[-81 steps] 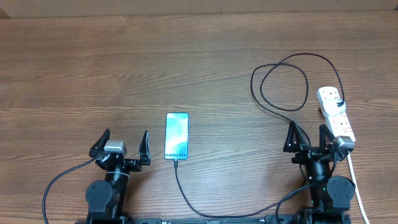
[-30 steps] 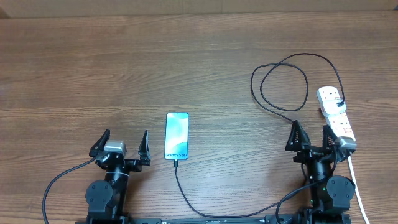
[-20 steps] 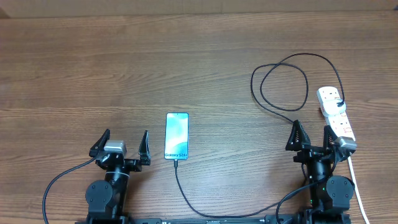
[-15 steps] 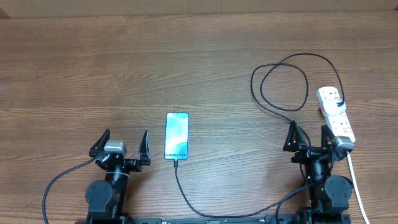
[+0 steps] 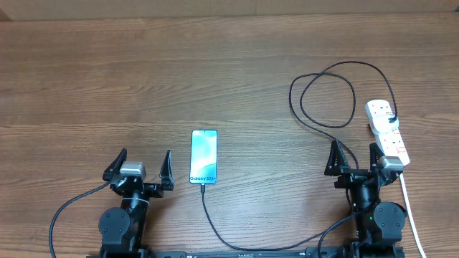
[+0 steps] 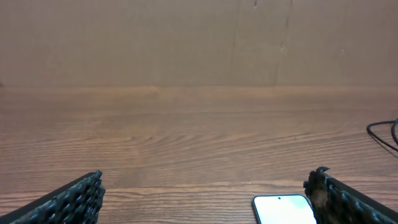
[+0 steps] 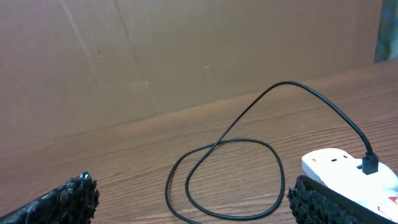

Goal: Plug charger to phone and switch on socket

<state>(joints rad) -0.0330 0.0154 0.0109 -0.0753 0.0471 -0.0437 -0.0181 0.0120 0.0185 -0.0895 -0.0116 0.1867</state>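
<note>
At the near edge of the brown wood-grain counter (image 5: 107, 79), the left gripper (image 5: 145, 155) and the right gripper (image 5: 352, 146) each stand with black jaws spread to full width, holding nothing. Just to the right of the left gripper, level with its jaws and reaching a little ahead of them, a slim black-edged phone with a light blue-teal screen (image 5: 204, 154) lies flat, screen up, with "Galaxy S24+" printed at its near end. A long thin black charger cable (image 5: 291, 97) meets that near end with its small connector tip; whether the tip is fully seated cannot be told. From there the cable runs back toward the arms' bases and is lost from sight beneath the right arm. It reappears ahead of the right gripper in a wide, loose loop on the counter. Its far end leads to a black plug (image 7: 370, 163) seated in a white charger plugged into a white elongated plastic power strip (image 5: 387, 129). The strip lies just right of and ahead of the right gripper, slightly angled, with small red switch marks. Seen from overhead, that gripper's right jaw overlaps the strip's near end; contact cannot be judged. A thick white cord (image 5: 409, 211) trails from the strip back past the right arm. Beyond the loop, the counter runs to a plain brown cardboard wall (image 6: 186, 43).
</note>
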